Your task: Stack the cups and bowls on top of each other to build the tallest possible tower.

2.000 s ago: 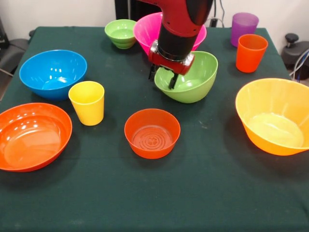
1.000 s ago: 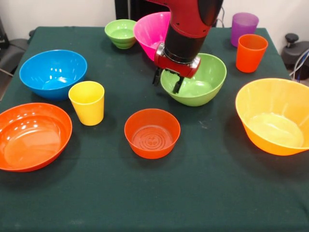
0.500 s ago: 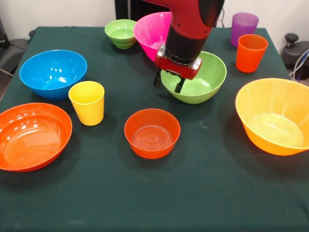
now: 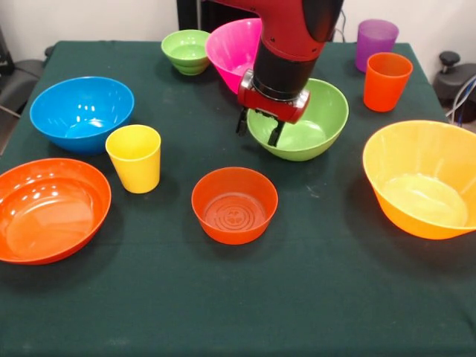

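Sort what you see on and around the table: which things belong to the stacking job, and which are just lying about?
Job: medium green bowl at the gripper, pink bowl, blue bowl, yellow cup, orange cup, purple cup.

Lying about: black knob, cables.

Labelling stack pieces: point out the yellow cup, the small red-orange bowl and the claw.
yellow cup [image 4: 135, 162]: front view, outer wall.
small red-orange bowl [image 4: 234, 211]: front view, inside floor.
claw [image 4: 258, 128]: front view, between its fingertips.
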